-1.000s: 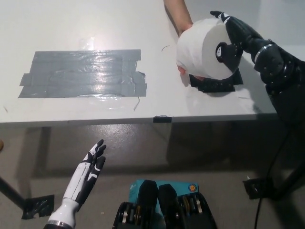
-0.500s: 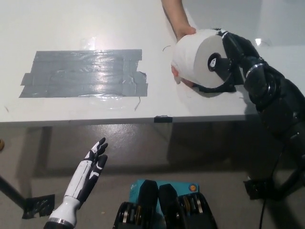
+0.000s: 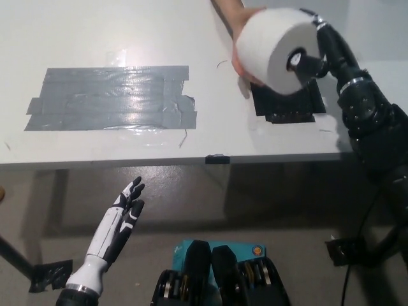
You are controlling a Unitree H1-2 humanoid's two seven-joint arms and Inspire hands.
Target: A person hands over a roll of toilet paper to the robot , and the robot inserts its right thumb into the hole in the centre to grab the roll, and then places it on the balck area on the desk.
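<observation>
Toilet roll (image 3: 271,51) now higher; black patch (image 3: 287,105) uncovered.

The desk (image 3: 95,38) fills the upper part of the view. On its left half lies a wide patch of tape strips (image 3: 111,97). On its right half, near the front edge, lies a smaller taped area (image 3: 285,107). The toilet paper roll (image 3: 271,48) is above this smaller area, toward its far side, off the desk surface. The right hand (image 3: 315,54) is at the roll's right end, thumb in its centre hole. A person's hand (image 3: 237,25) touches the roll's far left side. The left hand (image 3: 124,213) hangs before the desk's front edge, below the tape strips, over the floor (image 3: 255,204).
</observation>
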